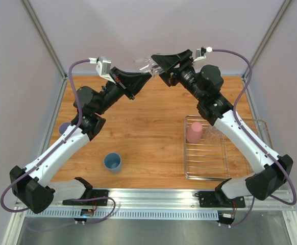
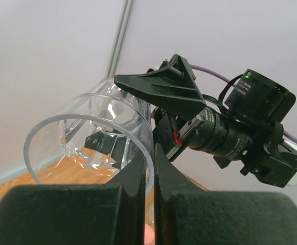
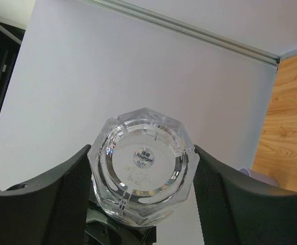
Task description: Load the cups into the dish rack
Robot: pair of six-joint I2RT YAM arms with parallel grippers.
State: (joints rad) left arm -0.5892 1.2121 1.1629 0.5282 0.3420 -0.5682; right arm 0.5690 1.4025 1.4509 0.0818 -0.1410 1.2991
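A clear glass tumbler (image 1: 142,65) is held high in the air above the back of the table, lying sideways between both grippers. My left gripper (image 1: 147,75) is shut on its rim wall, one finger inside and one outside, as the left wrist view (image 2: 150,153) shows. My right gripper (image 1: 152,62) has its fingers against both sides of the tumbler's base (image 3: 142,171). A pink cup (image 1: 194,132) and a second clear tumbler (image 1: 214,132) stand in the silver wire dish rack (image 1: 204,171). A blue cup (image 1: 113,163) stands on the table. A lavender cup (image 1: 65,128) stands half hidden behind my left arm.
The wooden table is closed in by grey walls at the left, back and right. The rack sits at the right front beside my right arm. An aluminium rail (image 1: 153,196) runs along the near edge.
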